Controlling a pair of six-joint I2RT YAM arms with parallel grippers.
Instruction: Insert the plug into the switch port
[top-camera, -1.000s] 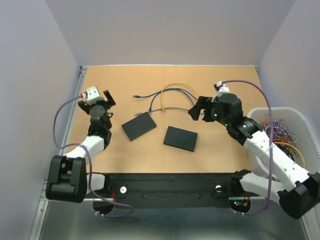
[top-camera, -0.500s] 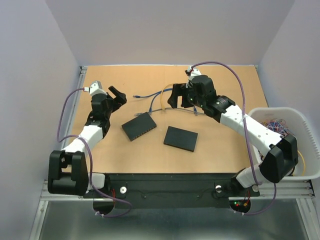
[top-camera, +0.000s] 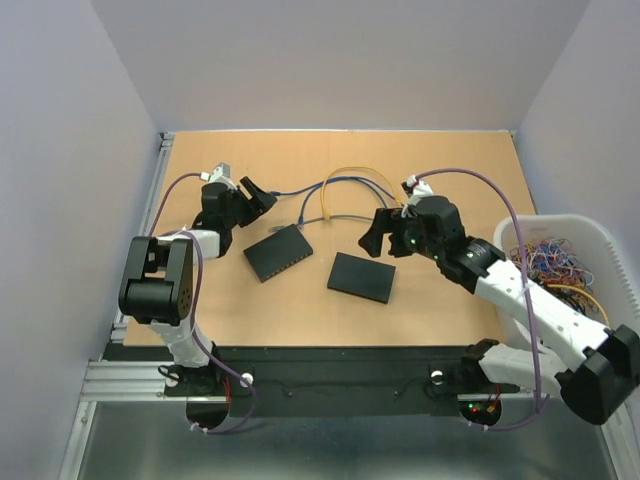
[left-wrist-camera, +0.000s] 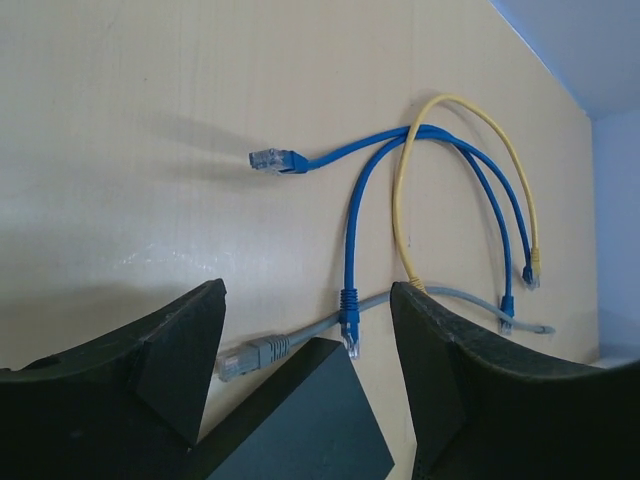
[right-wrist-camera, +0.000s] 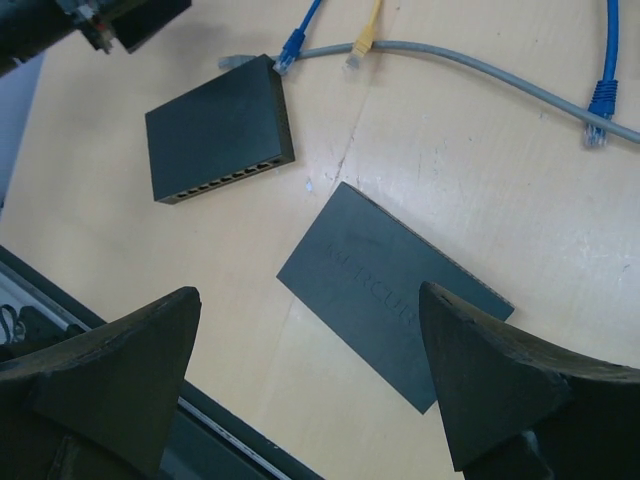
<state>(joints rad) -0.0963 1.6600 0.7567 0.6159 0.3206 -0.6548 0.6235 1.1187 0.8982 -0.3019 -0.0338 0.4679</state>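
Observation:
A black switch (top-camera: 278, 251) lies left of centre, its row of ports facing the near edge (right-wrist-camera: 220, 130). A second flat black switch (top-camera: 361, 277) lies right of it (right-wrist-camera: 395, 295). Blue, yellow and grey cables (top-camera: 345, 190) lie loose behind them. A blue plug (left-wrist-camera: 272, 160) lies free; a grey plug (left-wrist-camera: 245, 358) and another blue plug (left-wrist-camera: 348, 320) rest by the left switch's far corner (left-wrist-camera: 300, 425). My left gripper (top-camera: 258, 197) (left-wrist-camera: 308, 295) is open and empty above that corner. My right gripper (top-camera: 378, 232) (right-wrist-camera: 310, 295) is open and empty above the flat switch.
A white bin (top-camera: 560, 222) full of tangled cables stands at the right edge, beside my right arm. A grey cable (right-wrist-camera: 460, 60) runs across the board behind the flat switch. Grey walls close in the board on three sides.
My left gripper has swung right, toward the left switch and the blue plug. My right gripper has pulled back from the cables and now sits over the flat switch.

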